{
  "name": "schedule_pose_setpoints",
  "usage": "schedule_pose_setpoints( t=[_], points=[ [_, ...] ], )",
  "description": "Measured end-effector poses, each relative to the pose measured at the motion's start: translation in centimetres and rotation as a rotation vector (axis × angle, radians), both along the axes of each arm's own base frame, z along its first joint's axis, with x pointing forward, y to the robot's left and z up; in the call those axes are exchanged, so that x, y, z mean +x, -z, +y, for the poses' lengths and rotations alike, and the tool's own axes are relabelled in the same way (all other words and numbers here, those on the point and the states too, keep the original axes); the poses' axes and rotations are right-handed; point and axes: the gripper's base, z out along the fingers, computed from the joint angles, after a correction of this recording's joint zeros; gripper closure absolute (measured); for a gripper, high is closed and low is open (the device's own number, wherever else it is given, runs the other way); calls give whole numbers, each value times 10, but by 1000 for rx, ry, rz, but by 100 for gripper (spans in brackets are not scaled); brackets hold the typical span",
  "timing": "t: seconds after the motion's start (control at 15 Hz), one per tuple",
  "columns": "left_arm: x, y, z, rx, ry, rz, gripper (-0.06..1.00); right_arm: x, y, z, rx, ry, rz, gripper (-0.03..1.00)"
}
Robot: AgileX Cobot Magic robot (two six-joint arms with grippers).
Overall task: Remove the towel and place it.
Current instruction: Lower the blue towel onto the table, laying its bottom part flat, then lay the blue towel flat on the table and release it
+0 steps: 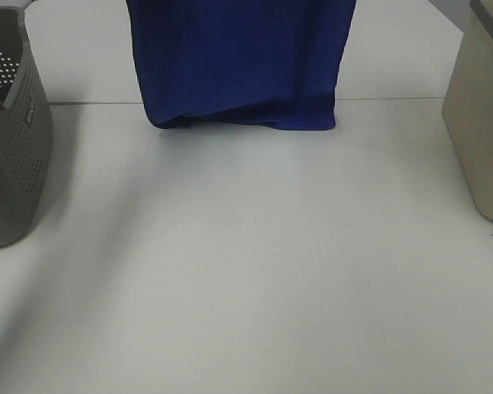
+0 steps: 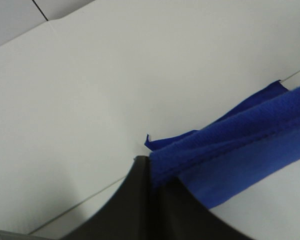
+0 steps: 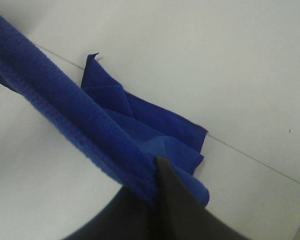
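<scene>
At far middle of surface, we see towel hanging as broad blue sheet, lower end bunched on surface, between grey perforated basket and beige bin. Grippers appear in wrist views only: left gripper clenched on towel's stitched edge; right gripper clamped on it likewise, folded lower end lying beneath. Small mark on basket wall: we cannot read it.

Bright, even light; faint soft shadows; slightly blurry wrist close-ups.
</scene>
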Motion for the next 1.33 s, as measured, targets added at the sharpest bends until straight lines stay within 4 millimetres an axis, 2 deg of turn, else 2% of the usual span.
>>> schedule_pose_setpoints(
  t=[0.27, 0.47, 0.87, 1.13, 1.33],
  points=[
    [-18, -21, -3, -139, -2, 31, 94, -18, -18, -6, -18, -11, -17, 95],
    [-37, -18, -6, -135, 18, 152, 94, -38, -13, -12, -40, -14, 52, 95],
    [-109, -8, 7, -96, 27, 356, 94, -87, -6, -21, -31, -37, 162, 95],
    [-137, -11, 14, -102, 32, 379, 94, -109, 2, -25, -14, -46, 218, 95],
    [-154, 0, 17, -110, 37, 431, 94, -131, 17, -28, 7, -37, 290, 95]
  ],
)
